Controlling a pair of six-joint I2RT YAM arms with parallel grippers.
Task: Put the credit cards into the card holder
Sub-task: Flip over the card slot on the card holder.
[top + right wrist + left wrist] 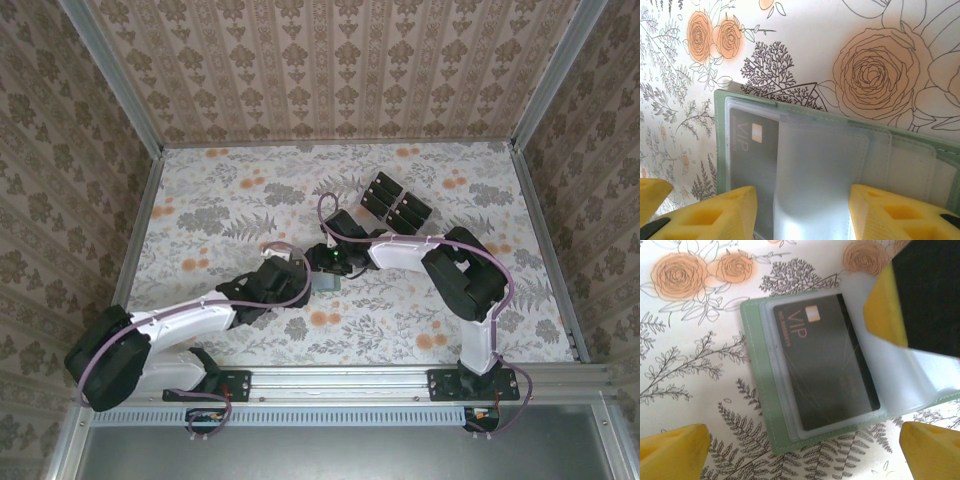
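The card holder (325,284) lies open near the middle of the floral table (215,205), between the two grippers. It is a flat sage-green case with a stitched rim (756,390) and clear plastic sleeves inside. One black credit card (825,362), marked "VIP" with a small pale chip, sits in the outermost sleeve. More black cards (395,200) are grouped well apart from it toward the far right of the table. Bare tabletop surrounds the holder on its left and near sides, and the wallpapered walls (330,70) and metal frame stand far off from it. The arms themselves crowd the room just above the holder. In the left wrist view the card's long axis runs from the top downward, leaning a little right, parallel to the holder's left edge, with the chip end at the top. In the right wrist view the open holder (840,120) stretches across the picture, dropping slightly to the right. The left gripper (805,440) is spread wide over the holder's near edge and holds nothing. The right gripper (802,200) stands parted at a middling width with a raised clear sleeve leaf (820,170) between its fingers (885,305).
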